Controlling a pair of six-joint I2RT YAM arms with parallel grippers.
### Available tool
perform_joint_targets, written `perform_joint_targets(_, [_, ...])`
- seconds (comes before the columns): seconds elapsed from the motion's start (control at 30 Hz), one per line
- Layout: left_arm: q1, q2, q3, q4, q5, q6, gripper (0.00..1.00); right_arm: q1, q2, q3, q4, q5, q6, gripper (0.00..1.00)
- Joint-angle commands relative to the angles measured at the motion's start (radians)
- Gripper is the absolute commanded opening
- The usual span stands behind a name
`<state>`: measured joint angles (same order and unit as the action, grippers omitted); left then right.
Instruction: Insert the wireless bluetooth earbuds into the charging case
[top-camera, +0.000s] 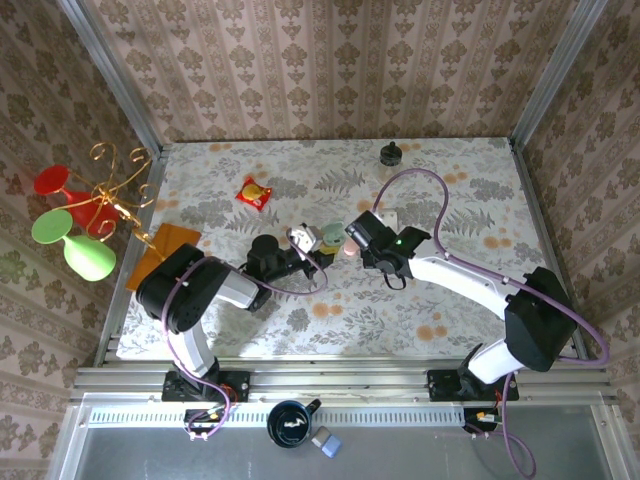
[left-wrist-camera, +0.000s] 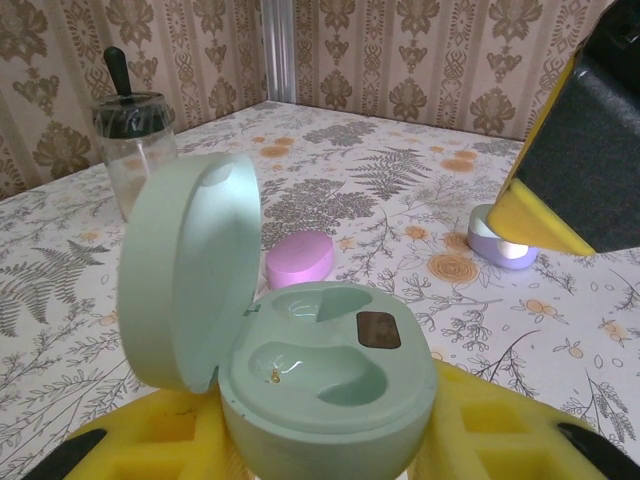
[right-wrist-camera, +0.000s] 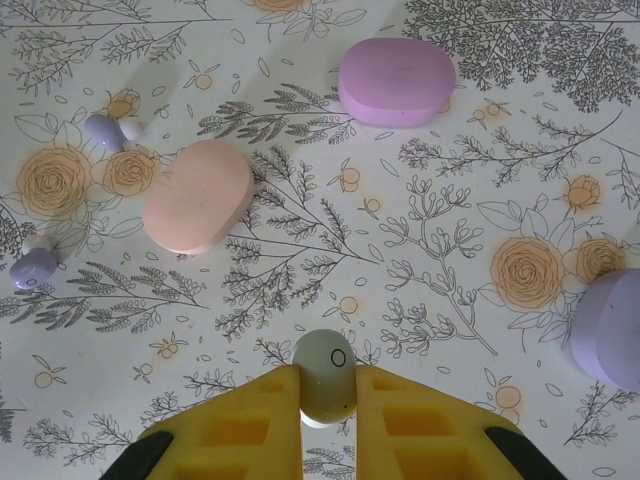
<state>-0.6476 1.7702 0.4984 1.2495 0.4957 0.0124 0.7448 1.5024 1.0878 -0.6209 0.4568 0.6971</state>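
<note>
The flowered table (top-camera: 450, 190) is rather busy around the work. Below the right gripper (right-wrist-camera: 327, 388) lie a salmon case (right-wrist-camera: 198, 195) and, farther off, a mauve case (right-wrist-camera: 397, 82). A lilac case (right-wrist-camera: 610, 330) sits at the right side of its view. Two loose lilac buds (right-wrist-camera: 100, 130) lie apart from each other, to the left of the salmon case. Each has a small whitish piece beside it, which I cannot make out well. Near the far edge stands a glass jar (left-wrist-camera: 135, 140) with a black lid, and a red snack packet (top-camera: 253, 192) lies toward the far left.

The left arm is folded, with its elbow pulled back and its forearm reaching right to the middle of the table. The left gripper (left-wrist-camera: 325, 450) is closed on the mint charging case (left-wrist-camera: 320, 370), with one yellow finger at each side. The lid stands up at the left and the two hollows lie bare.

The right arm stretches from its base across to the middle, so the two grippers are near each other. It looks down on the table, and its jaws are pressed together on one pale earbud (right-wrist-camera: 325, 368), which is above the cloth and not in the case.
</note>
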Motion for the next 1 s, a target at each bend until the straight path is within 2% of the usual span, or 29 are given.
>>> perform_joint_targets(0.0, [-0.006,0.008,0.022,0.032,0.063,0.002,0.36,0.016,-0.038,0.008,0.006,0.043,-0.035,0.17])
perform_joint_targets(0.07, [-0.002,0.004,0.022,0.033,0.102,0.003,0.37,0.017,-0.075,-0.017,0.046,0.023,-0.063,0.17])
perform_joint_targets(0.3, [0.034,-0.018,0.011,0.031,0.32,-0.038,0.36,0.017,-0.263,-0.169,0.286,-0.142,-0.31,0.15])
perform_joint_targets(0.5, [0.042,-0.032,0.017,0.033,0.448,-0.097,0.35,0.017,-0.316,-0.227,0.366,-0.29,-0.513,0.14])
perform_joint_targets(0.67, [0.042,-0.05,0.013,0.032,0.475,-0.116,0.34,0.01,-0.328,-0.243,0.414,-0.386,-0.548,0.16])
perform_joint_targets(0.97, [0.037,-0.057,0.009,0.032,0.48,-0.12,0.34,0.007,-0.274,-0.223,0.428,-0.445,-0.533,0.16])
